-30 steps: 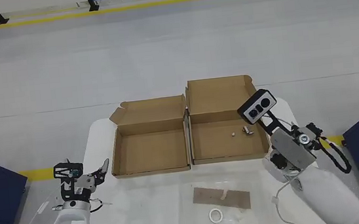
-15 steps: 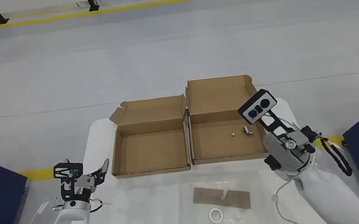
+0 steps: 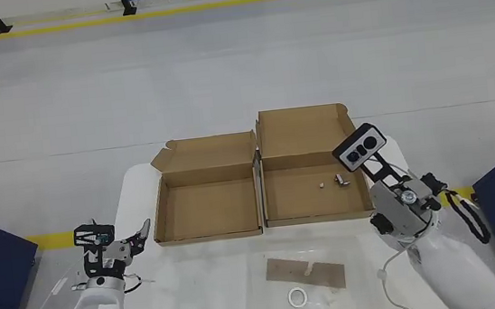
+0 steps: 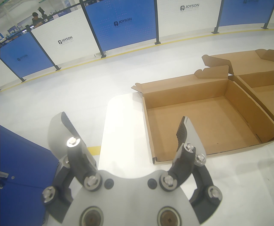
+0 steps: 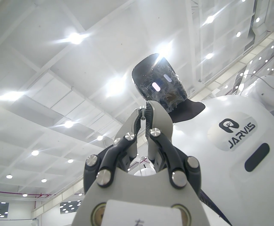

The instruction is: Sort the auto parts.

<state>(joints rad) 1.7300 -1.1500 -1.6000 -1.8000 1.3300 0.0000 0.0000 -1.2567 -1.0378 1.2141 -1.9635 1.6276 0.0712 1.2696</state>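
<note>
Right pincer (image 5: 146,111) points up toward the ceiling, clenched on a small silver metal part (image 5: 142,113) pinched at its very tips. Left pincer (image 4: 125,124) hangs released, jaws wide, over a corner of the white worktop (image 4: 119,111), just beside an open brown cardboard box (image 4: 201,126). Second brown cardboard box (image 3: 298,202), touching the first, holds two small pale parts (image 3: 321,184). Nearer the robot, a clear plastic tray (image 3: 357,290) carries a white ring (image 3: 297,296) and a brown card strip (image 3: 305,272), well apart from the left pincer.
</note>
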